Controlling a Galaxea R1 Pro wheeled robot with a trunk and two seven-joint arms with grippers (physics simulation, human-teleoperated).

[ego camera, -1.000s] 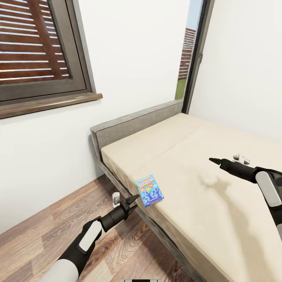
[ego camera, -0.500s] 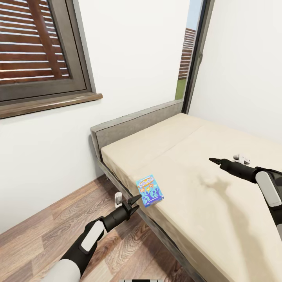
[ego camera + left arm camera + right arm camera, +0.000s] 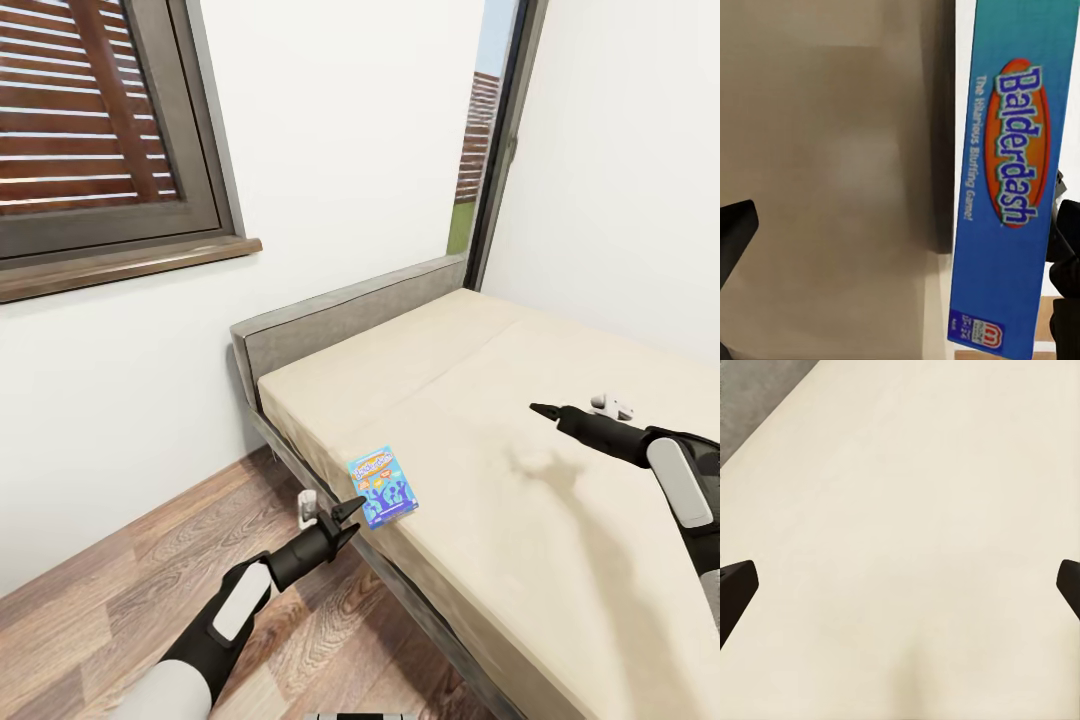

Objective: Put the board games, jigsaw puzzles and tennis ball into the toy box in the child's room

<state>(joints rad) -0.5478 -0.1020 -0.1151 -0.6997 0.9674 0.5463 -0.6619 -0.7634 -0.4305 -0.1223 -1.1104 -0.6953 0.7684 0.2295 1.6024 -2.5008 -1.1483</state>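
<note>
A blue board game (image 3: 383,487) with a yellow title lies flat at the near corner of the bed (image 3: 470,370), right at the mattress edge. In the left wrist view it is a blue box (image 3: 1016,172) printed "Balderdash". My left gripper (image 3: 345,514) hangs open just beside the bed's edge, its fingertips almost at the box's near corner. In the left wrist view the box stands just inside one dark finger (image 3: 1066,247), with nothing gripped. My right gripper (image 3: 541,409) hovers open over the bare mattress (image 3: 907,547), apart from the box.
A grey upholstered headboard (image 3: 340,315) backs the bed against the white wall. A window with brown shutters (image 3: 90,130) sits at the upper left and a tall glass pane (image 3: 480,150) in the corner. Wood plank floor (image 3: 120,590) runs along the bed's left side.
My left gripper has moved forward and to the right, closer to the blue box's corner. The right gripper has shifted very slightly. The box has not moved.
</note>
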